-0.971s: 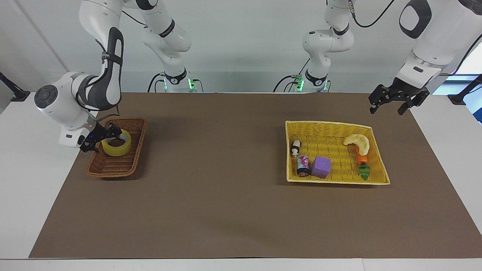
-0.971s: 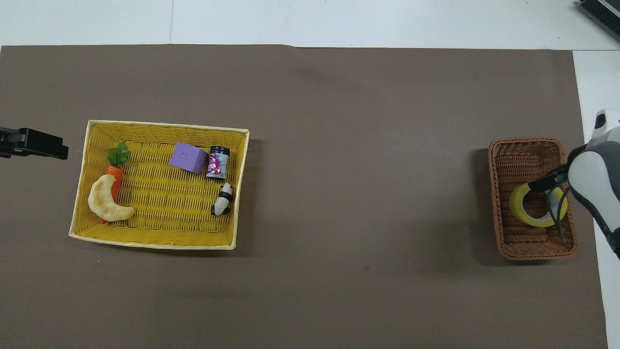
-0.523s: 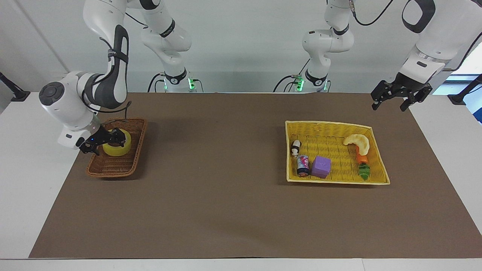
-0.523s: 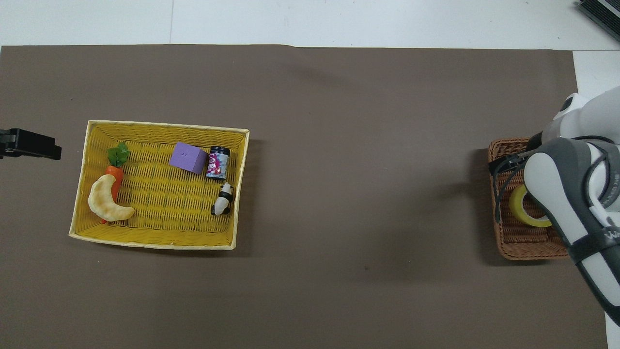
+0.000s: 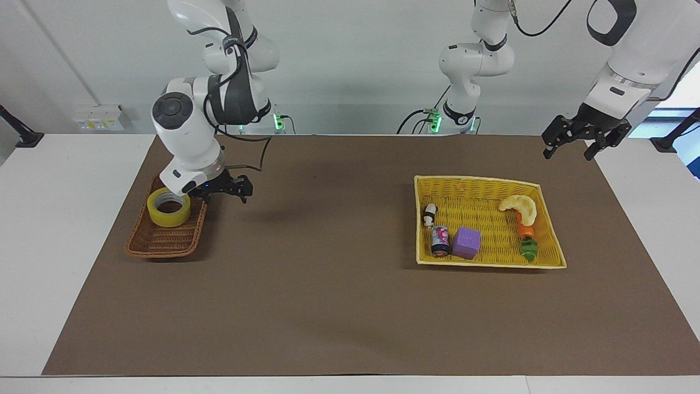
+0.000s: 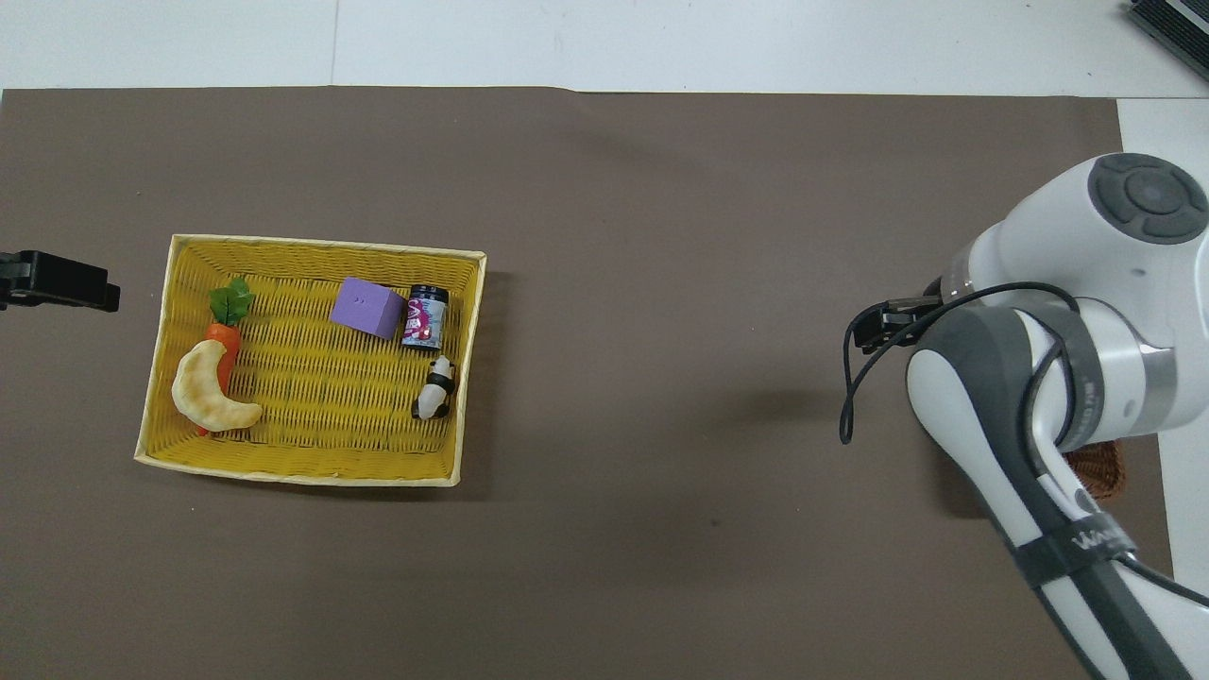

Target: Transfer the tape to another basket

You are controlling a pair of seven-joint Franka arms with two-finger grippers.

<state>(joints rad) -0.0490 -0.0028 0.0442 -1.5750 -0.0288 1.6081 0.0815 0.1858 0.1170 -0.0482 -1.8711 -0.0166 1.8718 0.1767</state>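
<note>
The tape (image 5: 169,207), a yellow roll with a pale core, lies flat in the brown wicker basket (image 5: 158,246), at the end nearer to the robots. My right gripper (image 5: 227,196) hangs open and empty just beside the basket's rim, over the mat toward the table's middle. In the overhead view the right arm covers the tape and almost all of the basket (image 6: 1100,467), and only the right gripper's (image 6: 883,326) tip pokes out. My left gripper (image 5: 569,154) waits open over the mat's corner at the left arm's end, and the left gripper (image 6: 57,283) also shows in the overhead view.
A wide yellow basket (image 5: 476,180) sits toward the left arm's end. It holds a purple cube (image 5: 466,243), a small can (image 5: 439,241), a panda figure (image 5: 430,214), a curved bread piece (image 5: 519,207) and a carrot (image 5: 526,235). Brown mat (image 5: 328,246) lies between the baskets.
My right gripper has risen off the tape and swung out of the brown basket toward the table's middle. The tape stays in that basket. The left gripper has barely moved.
</note>
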